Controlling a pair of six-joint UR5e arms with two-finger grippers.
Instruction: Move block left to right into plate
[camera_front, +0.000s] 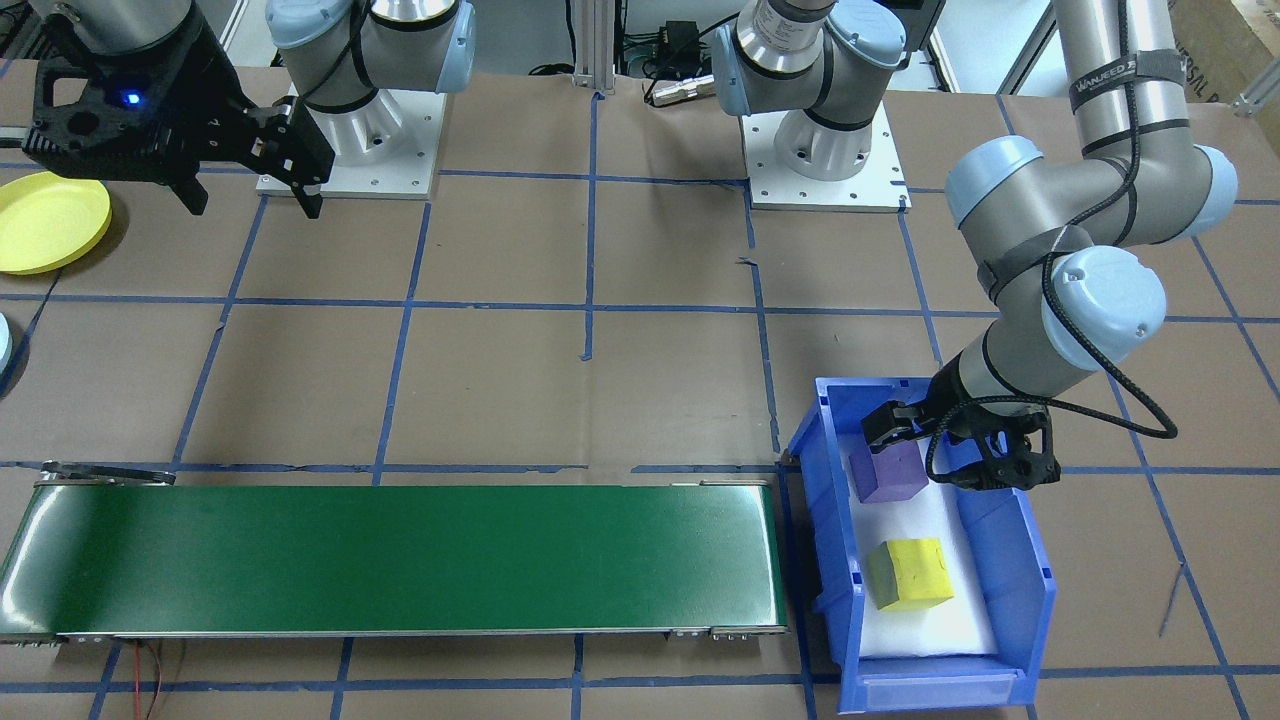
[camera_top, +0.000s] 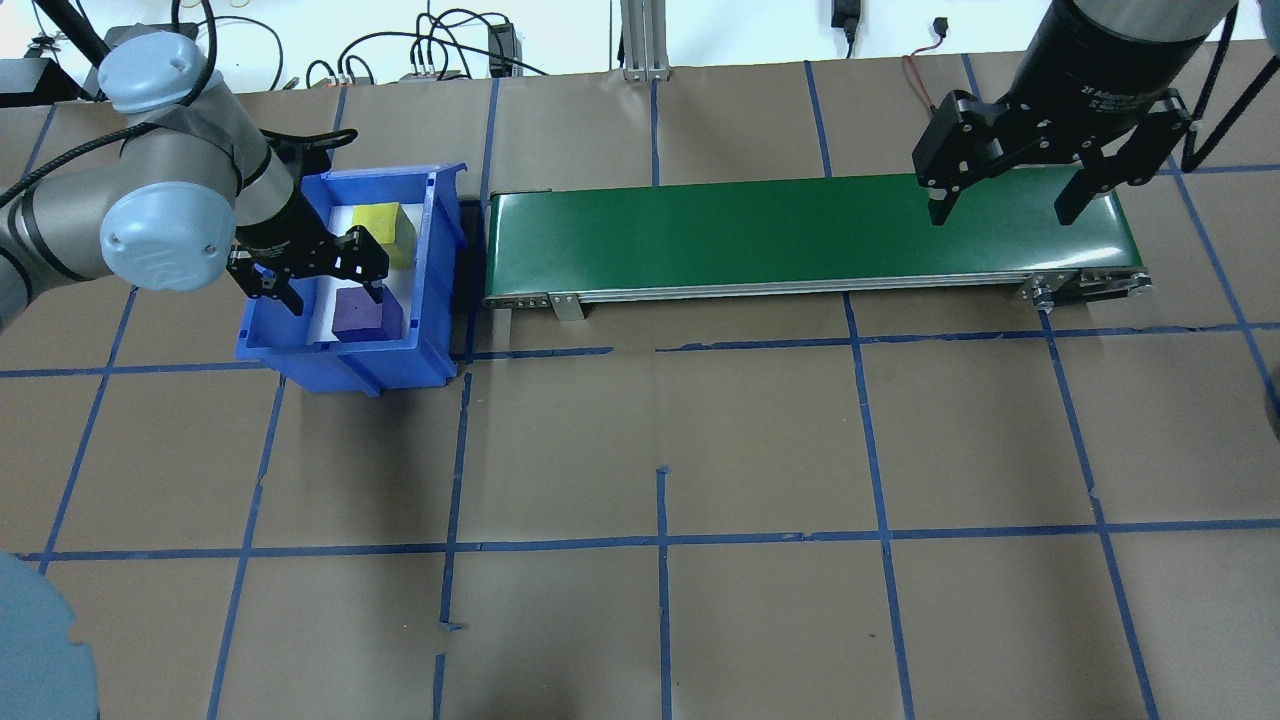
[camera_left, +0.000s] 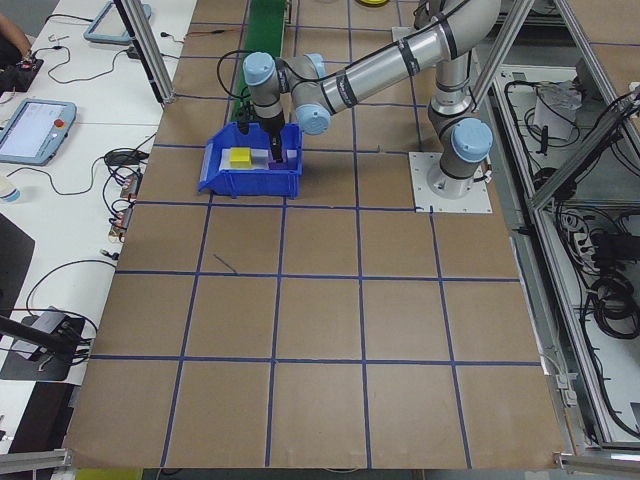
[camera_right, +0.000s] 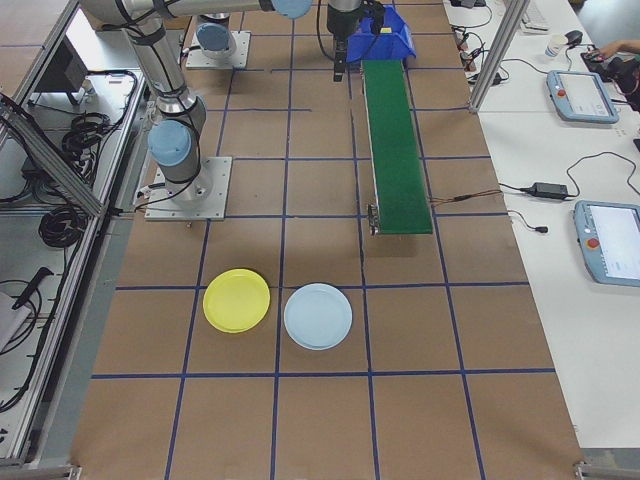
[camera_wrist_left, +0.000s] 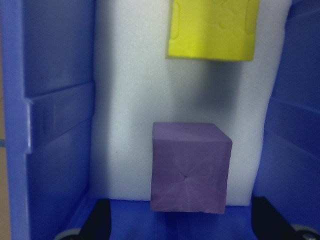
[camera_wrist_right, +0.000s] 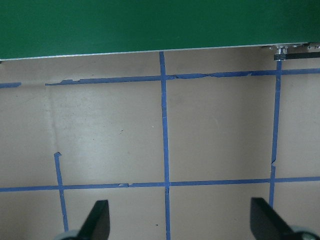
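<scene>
A purple block (camera_front: 888, 472) and a yellow block (camera_front: 910, 573) lie on white foam inside the blue bin (camera_front: 1040, 590). My left gripper (camera_front: 945, 445) is lowered into the bin and stands open just over the purple block (camera_wrist_left: 189, 172), its fingers wide on either side and not touching it. The yellow block (camera_wrist_left: 212, 27) lies farther along the bin. Near the far end of the green conveyor (camera_top: 750, 230), my right gripper (camera_top: 1005, 205) hangs open and holds nothing. The yellow plate (camera_front: 45, 222) rests on the table beside the right arm.
A light-blue plate (camera_right: 318, 316) lies next to the yellow plate (camera_right: 236, 300). The green conveyor (camera_front: 400, 560) runs between the bin and the plates. Both arm bases (camera_front: 350, 150) stand at the table's back. Blue tape lines grid the brown table.
</scene>
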